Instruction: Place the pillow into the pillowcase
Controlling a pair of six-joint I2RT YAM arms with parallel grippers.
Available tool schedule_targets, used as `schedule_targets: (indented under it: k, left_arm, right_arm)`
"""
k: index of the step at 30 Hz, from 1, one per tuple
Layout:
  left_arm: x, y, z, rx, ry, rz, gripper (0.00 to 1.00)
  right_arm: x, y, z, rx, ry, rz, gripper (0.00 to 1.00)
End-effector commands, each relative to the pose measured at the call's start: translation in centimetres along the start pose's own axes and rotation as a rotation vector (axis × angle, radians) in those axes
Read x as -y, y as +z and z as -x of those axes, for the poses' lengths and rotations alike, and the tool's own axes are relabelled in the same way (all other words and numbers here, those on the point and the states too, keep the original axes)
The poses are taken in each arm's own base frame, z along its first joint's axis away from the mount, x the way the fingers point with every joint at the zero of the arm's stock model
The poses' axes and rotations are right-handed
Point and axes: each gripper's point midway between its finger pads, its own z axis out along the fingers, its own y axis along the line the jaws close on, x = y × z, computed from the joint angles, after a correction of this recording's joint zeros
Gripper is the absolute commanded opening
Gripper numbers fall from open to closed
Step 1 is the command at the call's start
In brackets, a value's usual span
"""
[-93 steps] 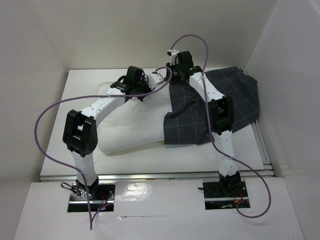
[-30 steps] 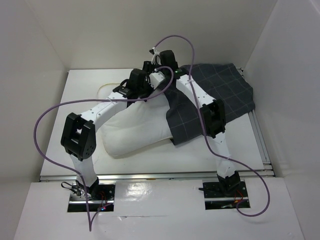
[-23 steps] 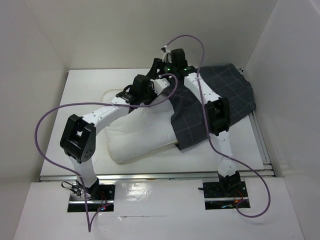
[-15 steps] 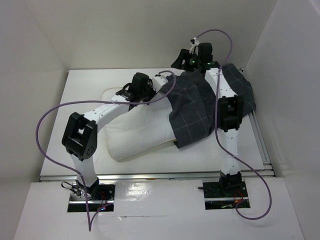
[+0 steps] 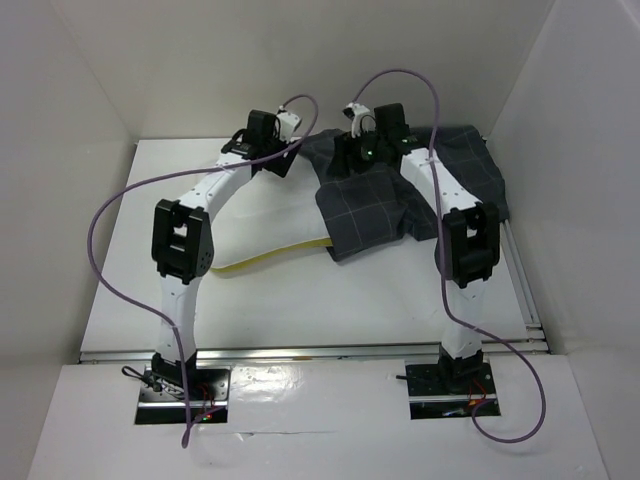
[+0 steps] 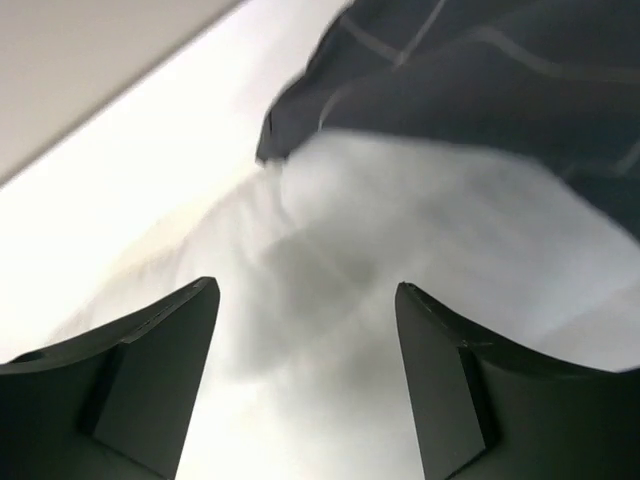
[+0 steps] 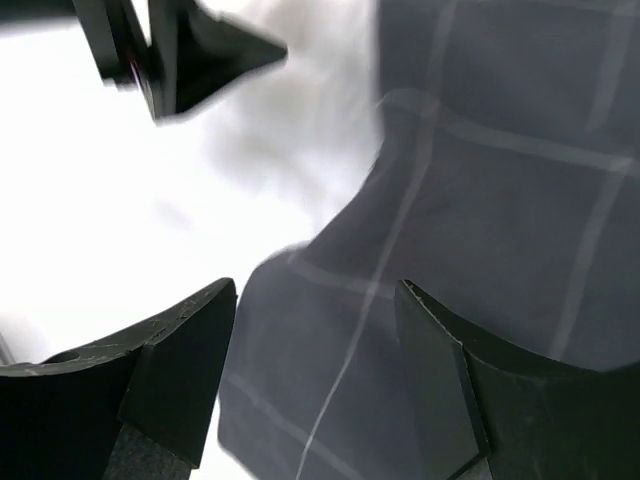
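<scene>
Pillow (image 5: 270, 215): it lies flat on the white surface (image 5: 330, 310), left of centre, with its yellow trim (image 5: 270, 258) along the near edge; its right end goes below the dark cloth
Pillowcase (image 5: 365, 205): a wrinkled dark heap on the right half of the surface, with one side drawn over the right end of the pillow; only a small part of the pillow is covered, so I judge the task to be at an early stage
Left jaws: wide apart and holding nothing; they hang above the far part of the pillow, near the dark hem
Right jaws: also wide apart and empty, directly above the checked cloth, close beside the left ones
Reason for this placing: both pairs stand at the border of cloth and pillow, probably so that one can take the hem and the other the pillow
Hidden: whether the pillow end is really inside the case or only under it, I cannot tell; the opening is lost in the folds; both wrist views are blurred; the right arm covers part of the cloth
</scene>
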Motion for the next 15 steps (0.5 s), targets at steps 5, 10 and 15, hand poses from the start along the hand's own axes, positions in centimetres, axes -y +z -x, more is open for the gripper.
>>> schedule_targets:
  k: [5, 10, 15]
  left_arm:
    - [2.5, -9.8, 0.9, 0.039, 0.105, -0.175, 0.86]
    - [5.9, -17.6, -1.6, 0.039, 0.365, -0.414, 0.88]
    - [8.7, -20.1, -5.9, -0.008, 0.536, -0.493, 0.97]
  right_arm:
    - [-2.7, -5.4, -2.7, -0.039, -0.207, 0.023, 0.72]
    - [-1.8, -7.7, -7.2, -0.059, -0.294, -0.061, 0.72]
    - [-0.6, -9.1, -8.0, -0.050, -0.315, -0.130, 0.72]
